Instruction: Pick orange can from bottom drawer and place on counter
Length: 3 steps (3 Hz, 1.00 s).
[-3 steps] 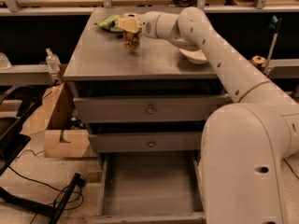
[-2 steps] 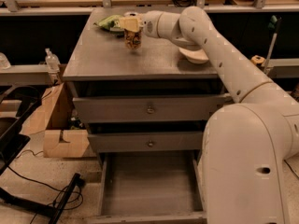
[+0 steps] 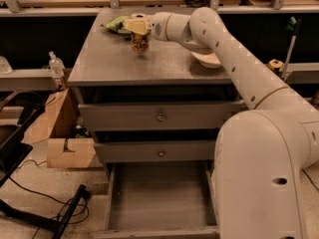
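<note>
Risk first: orange can [image 3: 140, 44] stands at the 11 o'clock part of the table [image 3: 149, 67] (grey cabinet top), directly under the end effector [image 3: 137, 26]. If the can is not seated flat, letting go could tip it. A sideways retreat might knock it toward the green bag [image 3: 115, 24] at 10 o'clock. I cannot tell whether the end effector is clamped or slack. Arm pose: stretched from 4 o'clock, forearm passing above the white bowl [image 3: 208, 60]. Bottom drawer [image 3: 159, 198] is open, floor bare.
</note>
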### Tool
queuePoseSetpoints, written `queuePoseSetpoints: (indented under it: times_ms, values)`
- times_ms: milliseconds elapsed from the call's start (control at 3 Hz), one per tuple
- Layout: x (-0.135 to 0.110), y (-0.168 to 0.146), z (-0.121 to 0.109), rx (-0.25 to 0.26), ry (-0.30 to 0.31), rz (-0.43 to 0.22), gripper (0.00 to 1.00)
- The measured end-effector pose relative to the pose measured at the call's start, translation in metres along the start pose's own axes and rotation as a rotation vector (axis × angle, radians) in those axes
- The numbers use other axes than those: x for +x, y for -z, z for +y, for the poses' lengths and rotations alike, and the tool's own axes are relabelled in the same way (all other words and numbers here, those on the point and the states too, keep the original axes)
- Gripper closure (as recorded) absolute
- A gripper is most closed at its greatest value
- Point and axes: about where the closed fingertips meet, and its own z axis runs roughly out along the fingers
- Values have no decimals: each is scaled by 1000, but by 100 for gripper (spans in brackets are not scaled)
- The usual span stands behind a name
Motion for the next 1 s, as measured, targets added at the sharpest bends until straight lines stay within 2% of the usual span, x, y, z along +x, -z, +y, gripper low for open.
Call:
queuePoseSetpoints:
  times_ms: [333, 667, 1000]
  values:
    - [1, -3, 2, -4, -1, 1, 12]
    - [2, -5, 4, -8, -2, 2, 0]
    - [2, -5, 4, -8, -2, 2, 0]
